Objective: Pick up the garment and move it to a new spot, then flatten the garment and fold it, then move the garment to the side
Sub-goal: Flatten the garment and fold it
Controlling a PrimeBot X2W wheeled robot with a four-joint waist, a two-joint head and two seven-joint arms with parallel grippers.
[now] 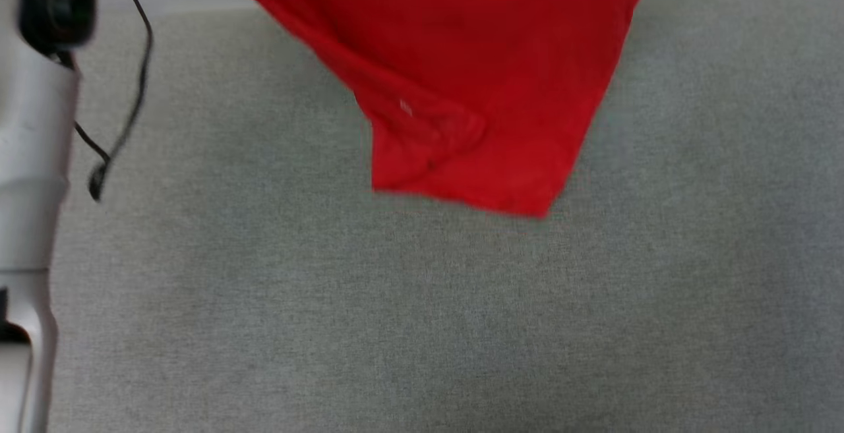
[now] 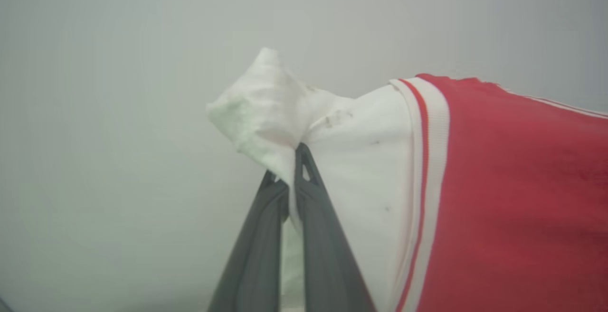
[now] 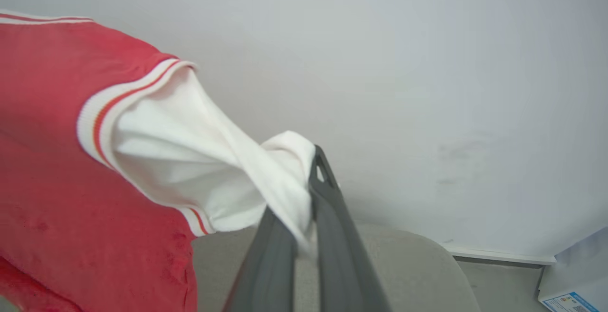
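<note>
Above the grey cushion (image 1: 422,327), the garment (image 1: 461,77) hung spread.
The left gripper (image 2: 288,165) and right gripper (image 3: 306,184) each pinched a white sleeve (image 2: 370,150) (soft, light cloth; sleeves looked the sensible hold).

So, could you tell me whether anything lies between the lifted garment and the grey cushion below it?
Nothing visible does: the garment hangs over bare grey cushion. A black cable dangles at the far left, apart from it.

A broad grey fabric-covered table (image 1: 422,327) with a rounded corner stood before a plain pale wall (image 3: 427,41). Near a white baseboard (image 3: 498,256) sat a white carton with a blue-printed label (image 3: 574,283).
</note>
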